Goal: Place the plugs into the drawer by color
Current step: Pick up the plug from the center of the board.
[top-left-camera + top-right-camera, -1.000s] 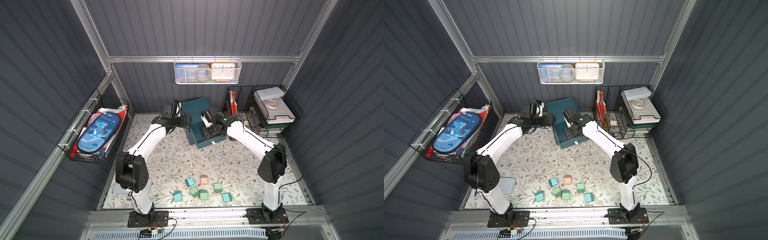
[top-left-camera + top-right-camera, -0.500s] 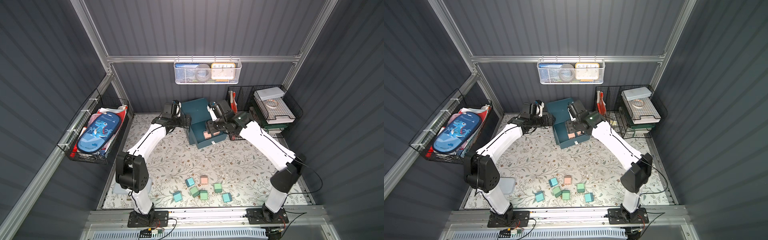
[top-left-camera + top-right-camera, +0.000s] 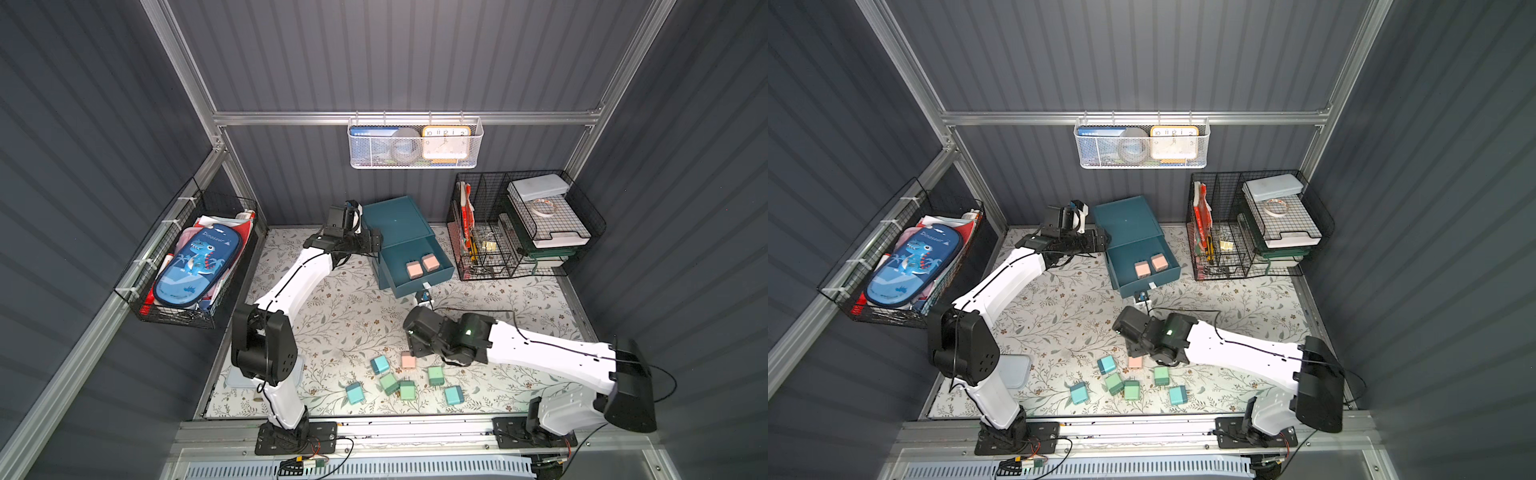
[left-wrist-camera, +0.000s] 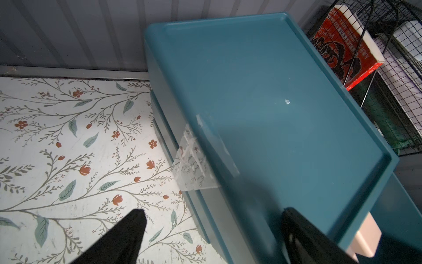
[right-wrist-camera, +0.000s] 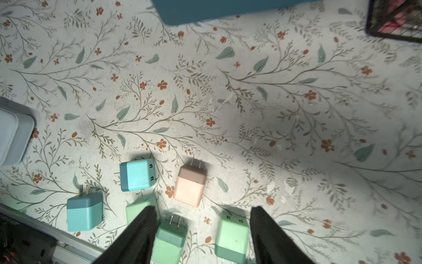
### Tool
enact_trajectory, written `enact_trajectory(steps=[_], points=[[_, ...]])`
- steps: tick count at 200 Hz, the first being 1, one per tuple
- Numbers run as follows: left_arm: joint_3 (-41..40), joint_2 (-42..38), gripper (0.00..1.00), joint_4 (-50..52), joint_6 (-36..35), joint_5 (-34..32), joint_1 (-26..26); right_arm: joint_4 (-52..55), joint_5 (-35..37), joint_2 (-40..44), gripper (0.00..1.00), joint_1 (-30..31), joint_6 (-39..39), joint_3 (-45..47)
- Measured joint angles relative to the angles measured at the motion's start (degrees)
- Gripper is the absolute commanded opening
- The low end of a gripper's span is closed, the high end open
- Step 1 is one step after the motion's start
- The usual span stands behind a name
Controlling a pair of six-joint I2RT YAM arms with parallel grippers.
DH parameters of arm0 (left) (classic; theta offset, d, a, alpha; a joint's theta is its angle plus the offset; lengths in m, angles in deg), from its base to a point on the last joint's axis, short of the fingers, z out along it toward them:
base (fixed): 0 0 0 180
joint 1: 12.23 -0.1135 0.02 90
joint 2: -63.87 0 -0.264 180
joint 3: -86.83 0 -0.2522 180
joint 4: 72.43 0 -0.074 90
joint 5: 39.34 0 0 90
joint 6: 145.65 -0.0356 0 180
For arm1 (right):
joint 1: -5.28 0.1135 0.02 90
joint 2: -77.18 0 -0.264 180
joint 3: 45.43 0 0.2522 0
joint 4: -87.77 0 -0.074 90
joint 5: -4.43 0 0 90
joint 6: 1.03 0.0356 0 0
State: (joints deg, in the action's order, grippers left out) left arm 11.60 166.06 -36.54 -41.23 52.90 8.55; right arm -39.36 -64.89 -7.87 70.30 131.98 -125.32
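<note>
The right gripper (image 5: 203,230) hangs with its jaws spread and nothing between them, low over the loose plugs on the flowered mat (image 5: 274,102). Just ahead of it lies the only loose peach-pink plug (image 5: 190,186), on its side with its prongs pointing away; I judge that to be the next pick. Around it sit three light blue plugs (image 3: 380,365) and three mint green plugs (image 3: 435,375).

Further out, the top drawer (image 3: 424,282) of the teal cabinet (image 3: 395,220) stands pulled out, with two pink plugs (image 3: 414,270) side by side inside. The left gripper (image 4: 212,228) is spread wide at the cabinet's side, one finger over its top; whether it touches is hard to tell.

Two of the nine plugs are sorted. One pink and all the blue and green are left, and the lower drawers look unopened.
</note>
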Motion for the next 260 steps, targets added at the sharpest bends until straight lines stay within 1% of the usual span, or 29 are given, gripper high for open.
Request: enact_trajectory(steps=[17,32,54,97,119,151,176,220,260], points=[[0.0,0.0,0.97,0.0,0.0,-0.4,0.4,-0.5,-0.5,-4.0,0.72,1.5,3.8,-0.2],[0.0,0.0,0.97,-0.1,0.0,-0.4,0.7,-1.3,-1.5,-6.4,0.72,1.7,7.0,0.1],[0.0,0.1,0.97,-0.1,0.0,-0.4,0.7,-3.9,-3.8,-7.5,0.74,1.7,11.1,2.3],[-0.2,0.4,0.98,-1.4,0.0,-0.3,0.7,-3.9,-7.0,-10.8,0.75,2.3,16.5,3.5],[-0.4,0.6,0.98,-2.0,0.1,0.1,0.7,-3.6,-7.5,-11.3,0.75,2.3,16.7,3.3],[-0.4,1.2,0.98,-3.1,0.2,0.8,0.7,-2.2,-4.3,-12.7,0.75,2.8,16.3,2.3],[-0.4,1.3,0.98,-3.3,0.2,0.9,0.7,-1.5,-3.5,-15.3,0.74,2.9,15.5,1.1],[-0.1,1.9,0.98,-4.1,0.2,1.2,0.7,-3.5,-3.5,-17.8,0.73,3.2,13.0,-1.1],[0.0,2.0,0.98,-4.3,0.2,1.4,0.7,-3.4,-3.5,-19.9,0.7,3.0,12.7,-2.5]])
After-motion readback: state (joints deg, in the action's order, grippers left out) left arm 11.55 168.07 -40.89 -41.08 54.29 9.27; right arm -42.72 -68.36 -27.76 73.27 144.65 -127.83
